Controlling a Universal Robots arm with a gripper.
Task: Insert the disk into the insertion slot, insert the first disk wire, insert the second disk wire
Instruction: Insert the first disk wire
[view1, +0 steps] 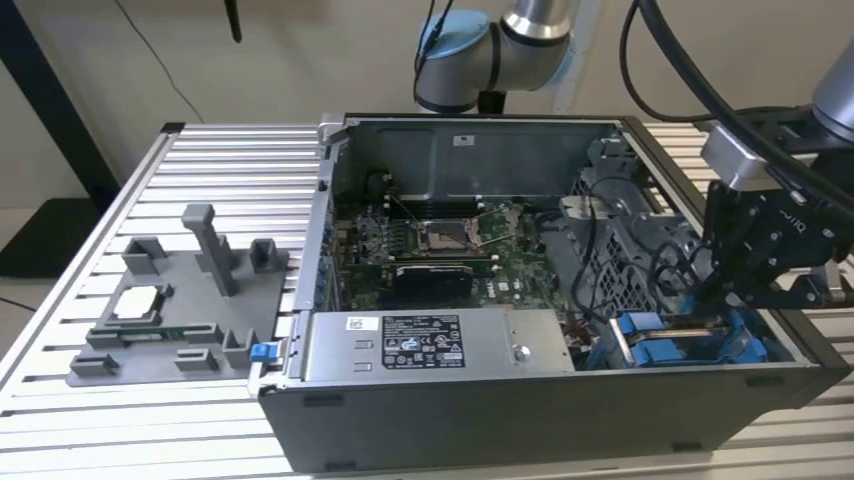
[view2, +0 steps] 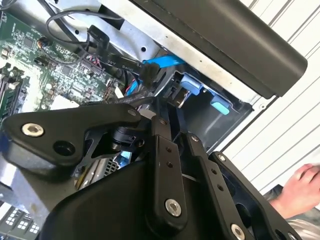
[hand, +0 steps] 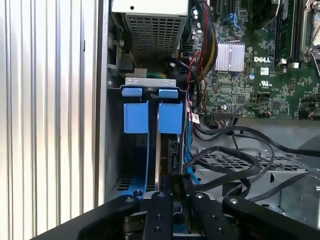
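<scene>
End effector (hand: 174, 185), fingers close together, sits low over grey metal, blue-clipped insertion slot (hand: 148, 81) at computer case (view1: 534, 425) corner, parallel to rails, apparently for straight entry.

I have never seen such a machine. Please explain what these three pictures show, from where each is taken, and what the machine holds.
A robot arm with a gripper works on an open computer case on a ribbed metal table. The exterior view looks on from outside; both wrist views ride on the arm, looking past the gripper into the case. The gripper hangs over the insertion slot with blue clips. A grey holder lies beside the case. Whether anything is held, I cannot tell.
</scene>
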